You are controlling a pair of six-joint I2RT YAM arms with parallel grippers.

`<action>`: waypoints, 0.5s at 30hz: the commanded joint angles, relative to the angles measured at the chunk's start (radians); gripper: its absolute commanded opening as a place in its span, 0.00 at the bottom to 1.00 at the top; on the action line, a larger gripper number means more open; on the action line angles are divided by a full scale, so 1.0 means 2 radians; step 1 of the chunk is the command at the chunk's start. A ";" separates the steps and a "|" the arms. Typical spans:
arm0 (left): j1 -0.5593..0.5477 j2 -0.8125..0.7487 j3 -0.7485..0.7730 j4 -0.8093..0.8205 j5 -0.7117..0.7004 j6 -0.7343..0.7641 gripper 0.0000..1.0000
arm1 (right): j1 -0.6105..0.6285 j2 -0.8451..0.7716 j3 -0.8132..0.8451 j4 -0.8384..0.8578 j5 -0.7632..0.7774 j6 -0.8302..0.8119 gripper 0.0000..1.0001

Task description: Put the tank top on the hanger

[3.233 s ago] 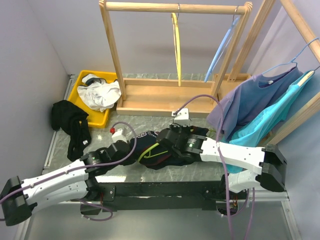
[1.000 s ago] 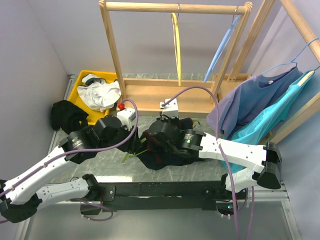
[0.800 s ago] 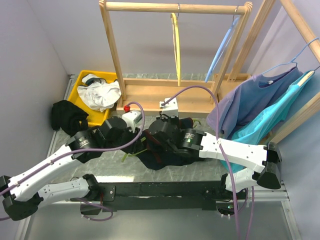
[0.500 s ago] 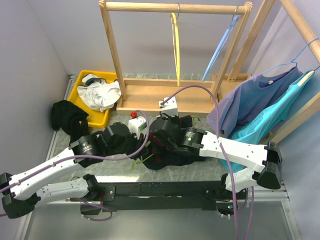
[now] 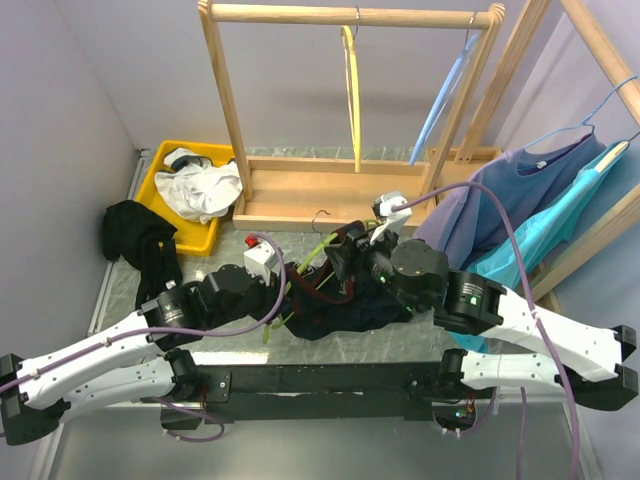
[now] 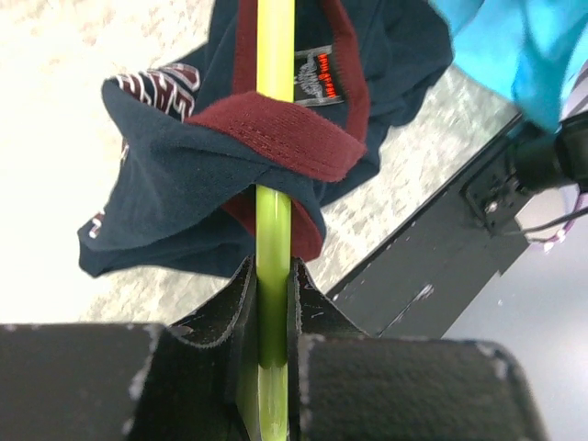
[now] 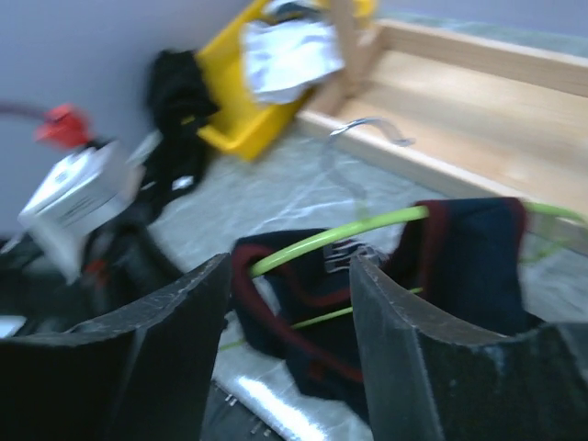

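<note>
Tank top (image 6: 184,165) bunched on hanger (image 6: 273,248) | left jaws clamp hanger | right jaws now lifted off, spread apart

Tank top (image 5: 350,315) on table (image 5: 400,345), hanger (image 6: 274,230) seemingly through neck opening; rack (image 5: 330,190) behind, bin (image 5: 192,238) rear-left.

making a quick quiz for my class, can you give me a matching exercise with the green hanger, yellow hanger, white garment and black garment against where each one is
Things:
1. green hanger
2. yellow hanger
3. white garment
4. black garment

Places:
A. in the yellow bin
B. clamped in the left jaws
C. heaped on the table beside the bin
D. hanging from the wooden rail

Pairs: 1-B, 2-D, 3-A, 4-C
</note>
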 commanded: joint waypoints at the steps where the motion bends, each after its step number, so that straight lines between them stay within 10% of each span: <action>1: -0.005 -0.017 0.009 0.073 -0.021 -0.002 0.01 | 0.002 0.022 -0.010 0.020 -0.151 -0.030 0.60; 13: -0.013 -0.023 0.015 0.082 -0.012 0.003 0.01 | -0.010 0.100 -0.033 0.066 -0.194 -0.024 0.53; 15: -0.014 -0.022 0.016 0.081 -0.014 0.002 0.01 | -0.013 0.094 -0.035 0.071 -0.188 -0.021 0.38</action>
